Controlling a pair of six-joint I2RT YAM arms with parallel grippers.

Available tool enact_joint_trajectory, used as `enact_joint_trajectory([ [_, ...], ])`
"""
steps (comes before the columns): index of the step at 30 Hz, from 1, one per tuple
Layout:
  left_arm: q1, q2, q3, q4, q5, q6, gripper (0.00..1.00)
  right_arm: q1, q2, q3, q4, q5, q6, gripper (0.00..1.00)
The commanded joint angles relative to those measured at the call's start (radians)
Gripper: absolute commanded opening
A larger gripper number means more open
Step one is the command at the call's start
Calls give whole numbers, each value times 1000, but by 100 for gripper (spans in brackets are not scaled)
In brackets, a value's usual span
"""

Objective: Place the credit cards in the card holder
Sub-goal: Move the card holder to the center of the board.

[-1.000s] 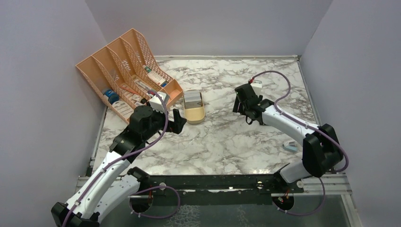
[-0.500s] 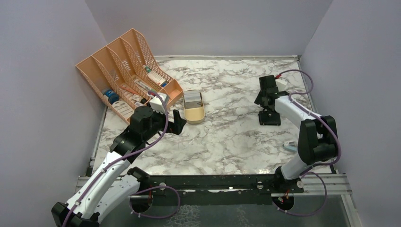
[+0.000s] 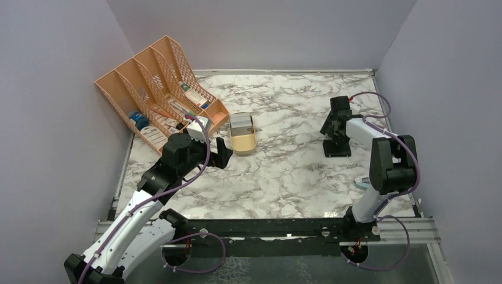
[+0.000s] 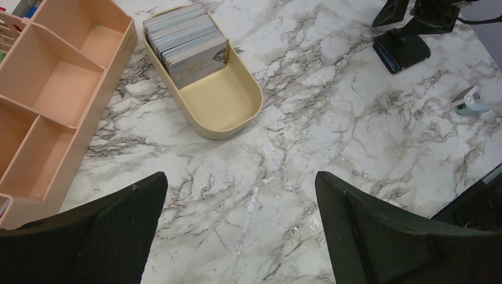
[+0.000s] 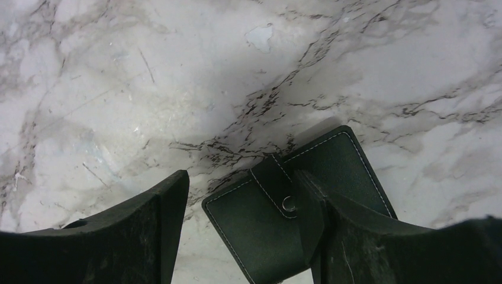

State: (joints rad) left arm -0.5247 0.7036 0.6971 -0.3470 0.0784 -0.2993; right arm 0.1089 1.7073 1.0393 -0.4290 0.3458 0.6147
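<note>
The card holder (image 3: 336,148) is a black stitched wallet with a snap tab, lying flat on the marble at the right; it also shows in the left wrist view (image 4: 402,50). My right gripper (image 3: 333,131) hovers just over it, jaws open. In the right wrist view the gripper (image 5: 243,189) straddles the wallet (image 5: 260,225), and the right finger (image 5: 355,236) overlaps its middle. The credit cards (image 4: 183,38) stand stacked in a tan oval tin (image 3: 243,142), a gold card at the front. My left gripper (image 3: 222,151) is open and empty near the tin, as its own wrist view (image 4: 241,180) shows.
A peach mesh file organiser (image 3: 160,89) with labelled boxes stands at the back left, its edge in the left wrist view (image 4: 53,89). A small pale blue and white object (image 3: 363,183) lies near the right wall. Grey walls close three sides.
My right gripper has swung from the table's middle to the right, and the black wallet now lies on the marble under it. The left arm has not moved.
</note>
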Motion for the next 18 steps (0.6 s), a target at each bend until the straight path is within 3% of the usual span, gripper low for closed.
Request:
enact_joint_trajectory([
  [1, 6, -12, -7, 1, -14, 12, 99, -2, 25, -23, 40, -131, -53, 65],
  [11, 6, -11, -7, 3, -21, 12, 99, 4, 13, -128, 111, -411, -138, 62],
  [18, 5, -9, -8, 3, -39, 11, 99, 86, -21, -188, 136, -503, -117, 59],
])
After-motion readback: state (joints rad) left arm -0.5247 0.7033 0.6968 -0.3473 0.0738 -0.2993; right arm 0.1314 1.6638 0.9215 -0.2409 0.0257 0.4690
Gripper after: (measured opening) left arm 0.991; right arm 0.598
